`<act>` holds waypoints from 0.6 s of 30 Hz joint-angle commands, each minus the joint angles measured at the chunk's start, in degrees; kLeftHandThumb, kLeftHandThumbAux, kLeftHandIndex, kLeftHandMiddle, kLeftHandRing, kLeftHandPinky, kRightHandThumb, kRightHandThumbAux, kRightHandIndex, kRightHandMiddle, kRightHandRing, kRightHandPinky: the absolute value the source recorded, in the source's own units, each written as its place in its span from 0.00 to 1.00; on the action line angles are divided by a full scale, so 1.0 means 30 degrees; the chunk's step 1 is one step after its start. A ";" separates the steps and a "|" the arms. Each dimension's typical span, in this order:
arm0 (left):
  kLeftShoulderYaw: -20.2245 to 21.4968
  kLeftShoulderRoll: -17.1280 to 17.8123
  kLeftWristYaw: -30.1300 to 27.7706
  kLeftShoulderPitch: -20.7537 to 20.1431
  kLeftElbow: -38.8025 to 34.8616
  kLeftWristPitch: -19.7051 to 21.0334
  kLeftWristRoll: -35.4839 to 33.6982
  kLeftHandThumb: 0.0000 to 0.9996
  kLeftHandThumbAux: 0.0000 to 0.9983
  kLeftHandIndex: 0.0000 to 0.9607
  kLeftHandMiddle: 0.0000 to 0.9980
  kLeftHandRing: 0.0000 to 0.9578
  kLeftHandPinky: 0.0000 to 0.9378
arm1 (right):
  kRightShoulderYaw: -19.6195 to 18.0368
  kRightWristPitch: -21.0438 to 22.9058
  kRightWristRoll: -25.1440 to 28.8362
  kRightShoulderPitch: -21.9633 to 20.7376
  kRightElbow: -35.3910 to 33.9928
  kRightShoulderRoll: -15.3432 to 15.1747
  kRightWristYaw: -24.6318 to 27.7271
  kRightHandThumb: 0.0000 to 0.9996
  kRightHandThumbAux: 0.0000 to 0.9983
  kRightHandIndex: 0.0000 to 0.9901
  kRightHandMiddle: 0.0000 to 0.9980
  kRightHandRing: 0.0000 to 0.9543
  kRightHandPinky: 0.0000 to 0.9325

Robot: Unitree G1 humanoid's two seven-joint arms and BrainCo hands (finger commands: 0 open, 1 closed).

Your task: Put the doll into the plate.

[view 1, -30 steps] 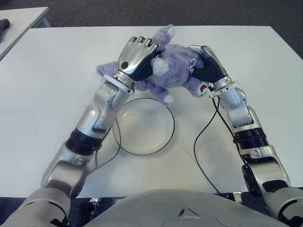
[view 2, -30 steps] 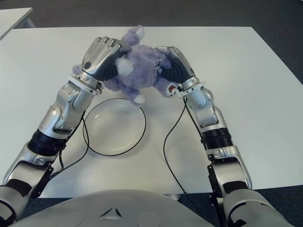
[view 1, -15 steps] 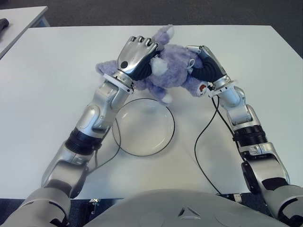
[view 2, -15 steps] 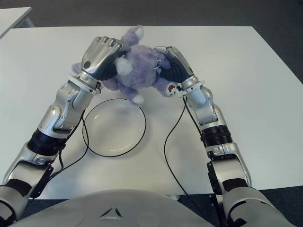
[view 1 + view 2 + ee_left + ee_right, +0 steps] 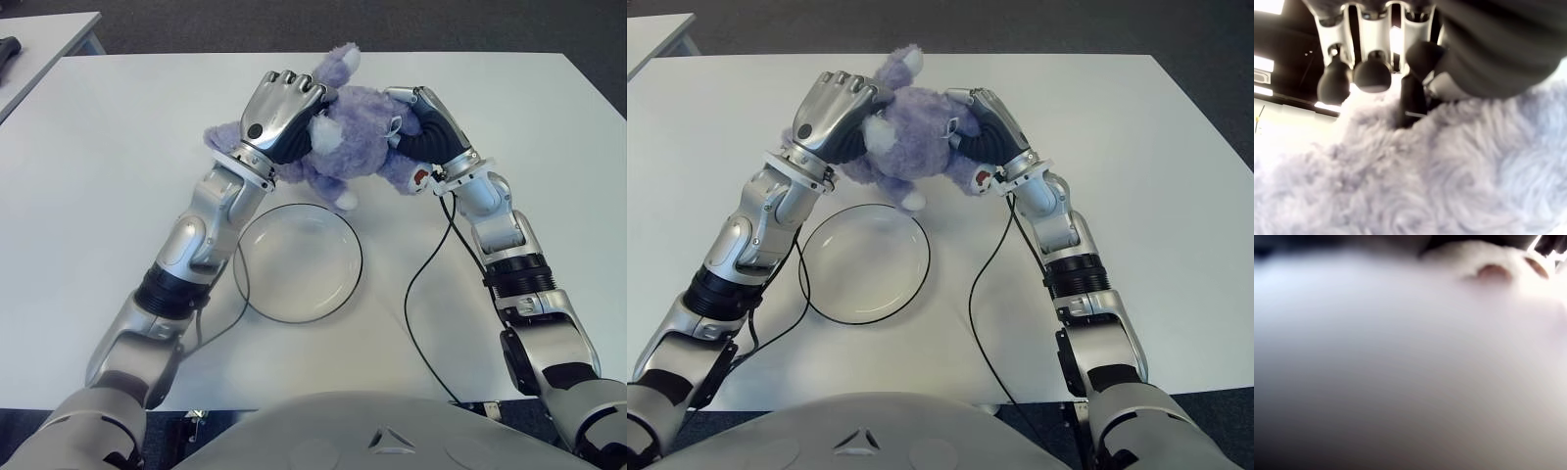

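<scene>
Eye views: the doll [image 5: 348, 137], a purple plush animal, is clamped between both hands just beyond the plate [image 5: 297, 261] on the white worktop [image 5: 108, 166]. By its pile it should be light, soft and compressible, so a squeeze on opposite flanks of the body suits it better than a limb. The left hand [image 5: 279, 113] curls over 1 flank; the right hand [image 5: 423, 122] presses the other (a black cable trails from its wrist).

Left wrist view: curled fingers [image 5: 1371, 73] sink into the fur.

Right wrist view: only pale fur against the lens; finger posture cannot be read here.
</scene>
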 commanded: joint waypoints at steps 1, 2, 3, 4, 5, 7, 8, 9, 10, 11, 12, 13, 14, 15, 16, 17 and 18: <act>-0.0560 -0.0173 -0.0636 -0.0065 0.0138 -0.0498 0.0231 0.85 0.67 0.42 0.55 0.88 0.90 | 0.0400 -0.0431 0.0198 -0.0497 -0.0426 0.0430 0.0429 0.72 0.71 0.44 0.86 0.91 0.94; -0.0560 -0.0169 -0.0706 -0.0066 0.0108 -0.0452 0.0246 0.85 0.67 0.42 0.55 0.88 0.90 | 0.0411 -0.0432 0.0158 -0.0566 -0.0353 0.0470 0.0419 0.72 0.71 0.44 0.86 0.91 0.94; -0.0564 -0.0172 -0.0752 -0.0071 0.0095 -0.0418 0.0260 0.85 0.67 0.42 0.55 0.88 0.90 | 0.0415 -0.0439 0.0132 -0.0617 -0.0291 0.0496 0.0412 0.72 0.71 0.44 0.86 0.91 0.94; -0.0564 -0.0177 -0.0777 -0.0075 0.0091 -0.0400 0.0271 0.85 0.67 0.42 0.55 0.88 0.90 | 0.0414 -0.0447 0.0118 -0.0646 -0.0252 0.0511 0.0410 0.72 0.71 0.44 0.86 0.91 0.94; -0.0557 -0.0183 -0.0856 -0.0070 0.0048 -0.0340 0.0298 0.85 0.67 0.42 0.55 0.88 0.90 | 0.0417 -0.0484 0.0088 -0.0698 -0.0189 0.0536 0.0375 0.72 0.71 0.44 0.86 0.91 0.94; -0.0546 -0.0218 -0.0945 -0.0087 0.0045 -0.0286 0.0343 0.85 0.67 0.42 0.55 0.87 0.89 | 0.0412 -0.0551 0.0059 -0.0770 -0.0072 0.0556 0.0335 0.72 0.71 0.44 0.86 0.91 0.94; -0.0541 -0.0241 -0.1053 -0.0109 0.0024 -0.0201 0.0391 0.85 0.67 0.42 0.55 0.87 0.89 | 0.0410 -0.0630 0.0030 -0.0851 0.0040 0.0589 0.0263 0.72 0.71 0.44 0.86 0.91 0.94; -0.0537 -0.0261 -0.1123 -0.0126 0.0018 -0.0148 0.0426 0.85 0.67 0.42 0.55 0.87 0.89 | 0.0407 -0.0688 0.0012 -0.0905 0.0122 0.0610 0.0215 0.72 0.71 0.44 0.86 0.91 0.94; -0.0529 -0.0270 -0.1175 -0.0146 -0.0007 -0.0082 0.0509 0.85 0.67 0.42 0.55 0.87 0.89 | 0.0406 -0.0734 -0.0010 -0.0981 0.0195 0.0654 0.0152 0.72 0.71 0.44 0.86 0.91 0.94; -0.0520 -0.0274 -0.1209 -0.0154 -0.0031 -0.0041 0.0567 0.85 0.67 0.42 0.55 0.87 0.89 | 0.0405 -0.0763 -0.0026 -0.1030 0.0238 0.0686 0.0112 0.72 0.71 0.44 0.86 0.91 0.94; -0.0504 -0.0275 -0.1212 -0.0163 -0.0049 -0.0027 0.0617 0.85 0.67 0.42 0.55 0.87 0.89 | 0.0402 -0.0777 -0.0031 -0.1069 0.0251 0.0713 0.0087 0.72 0.71 0.44 0.86 0.91 0.94; -0.0455 -0.0253 -0.1219 -0.0175 -0.0108 -0.0030 0.0644 0.85 0.67 0.42 0.55 0.87 0.90 | 0.0394 -0.0795 -0.0031 -0.1118 0.0231 0.0752 0.0050 0.72 0.71 0.44 0.86 0.91 0.94; -0.0417 -0.0236 -0.1217 -0.0189 -0.0129 -0.0043 0.0652 0.85 0.67 0.42 0.55 0.87 0.90 | 0.0391 -0.0815 -0.0038 -0.1159 0.0242 0.0781 0.0021 0.72 0.71 0.44 0.86 0.91 0.94; -0.0393 -0.0225 -0.1216 -0.0197 -0.0142 -0.0050 0.0657 0.85 0.67 0.42 0.55 0.87 0.90 | 0.0387 -0.0833 -0.0045 -0.1189 0.0256 0.0803 0.0002 0.72 0.71 0.44 0.86 0.91 0.94; -0.0330 -0.0173 -0.1237 -0.0190 -0.0230 -0.0089 0.0616 0.85 0.67 0.42 0.55 0.87 0.90 | 0.0380 -0.0811 -0.0024 -0.1205 0.0159 0.0829 0.0017 0.72 0.71 0.44 0.86 0.91 0.94; -0.0285 -0.0137 -0.1257 -0.0184 -0.0291 -0.0117 0.0584 0.85 0.67 0.42 0.55 0.87 0.90 | 0.0375 -0.0789 -0.0009 -0.1217 0.0090 0.0848 0.0033 0.72 0.71 0.44 0.86 0.91 0.94; -0.0230 -0.0087 -0.1280 -0.0164 -0.0382 -0.0160 0.0542 0.85 0.67 0.42 0.55 0.87 0.90 | 0.0370 -0.0736 0.0027 -0.1218 -0.0048 0.0865 0.0079 0.72 0.71 0.44 0.86 0.91 0.94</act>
